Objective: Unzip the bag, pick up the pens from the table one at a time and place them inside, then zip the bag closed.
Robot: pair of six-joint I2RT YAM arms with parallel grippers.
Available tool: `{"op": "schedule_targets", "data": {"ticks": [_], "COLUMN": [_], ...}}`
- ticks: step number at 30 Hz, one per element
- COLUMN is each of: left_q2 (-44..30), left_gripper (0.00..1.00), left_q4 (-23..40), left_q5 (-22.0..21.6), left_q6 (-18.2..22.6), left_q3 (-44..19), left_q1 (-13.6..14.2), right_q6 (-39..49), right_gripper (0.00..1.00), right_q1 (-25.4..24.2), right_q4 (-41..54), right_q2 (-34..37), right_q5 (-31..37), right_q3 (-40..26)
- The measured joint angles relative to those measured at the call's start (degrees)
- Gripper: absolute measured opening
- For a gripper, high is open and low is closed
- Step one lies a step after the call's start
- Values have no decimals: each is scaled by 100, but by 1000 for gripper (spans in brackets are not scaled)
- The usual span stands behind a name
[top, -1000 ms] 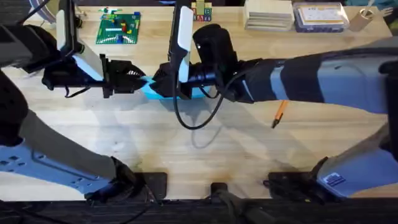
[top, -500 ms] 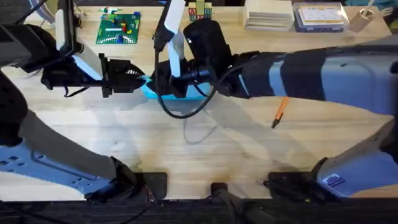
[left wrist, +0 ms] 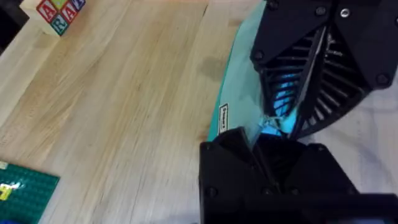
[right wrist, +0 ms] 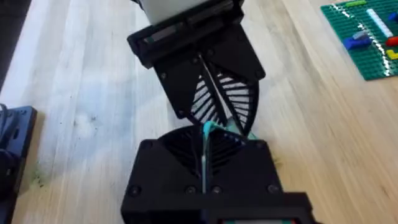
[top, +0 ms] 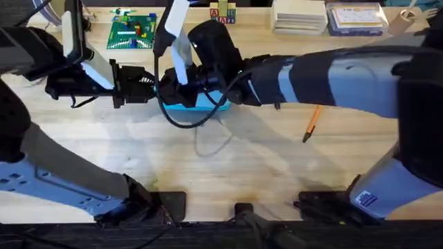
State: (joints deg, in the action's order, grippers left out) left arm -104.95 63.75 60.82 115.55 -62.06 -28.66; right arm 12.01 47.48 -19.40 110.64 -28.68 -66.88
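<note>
The light-blue bag (top: 208, 104) lies on the table (top: 242, 166) at centre left, mostly hidden under my right arm. My left gripper (top: 149, 88) is shut on the bag's left end (left wrist: 231, 93). My right gripper (top: 168, 91) reaches across and faces it almost tip to tip, shut on a small teal piece at the bag's zipper (right wrist: 214, 128). In the left wrist view the right gripper (left wrist: 292, 118) meets my own fingers over that teal piece. An orange pen (top: 311, 124) with a dark tip lies on the bare wood to the right of the bag, apart from both grippers.
A green brick baseplate (top: 131, 31) sits at the back left, close behind the left gripper. Lettered toy blocks (top: 223, 12) stand at the back centre, and white boxes (top: 299, 15) and a clear container (top: 356, 17) at the back right. The table's front half is open wood.
My right gripper has slid left along the top of the bag toward the left gripper, and more of the bag now shows to its right. The left gripper and the orange pen have not moved.
</note>
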Motion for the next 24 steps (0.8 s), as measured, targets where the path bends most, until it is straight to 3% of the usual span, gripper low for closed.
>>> {"op": "schedule_targets", "data": {"ticks": [24], "left_q2": [0], "left_gripper": [42], "left_q4": [6], "left_q5": [-38], "left_q6": [2], "left_q3": [-59], "left_q1": [-26], "right_q6": [0], "right_gripper": [28], "right_q1": [0], "right_q4": [254], "right_q2": [84], "right_q5": [21], "right_q3": [-246]}}
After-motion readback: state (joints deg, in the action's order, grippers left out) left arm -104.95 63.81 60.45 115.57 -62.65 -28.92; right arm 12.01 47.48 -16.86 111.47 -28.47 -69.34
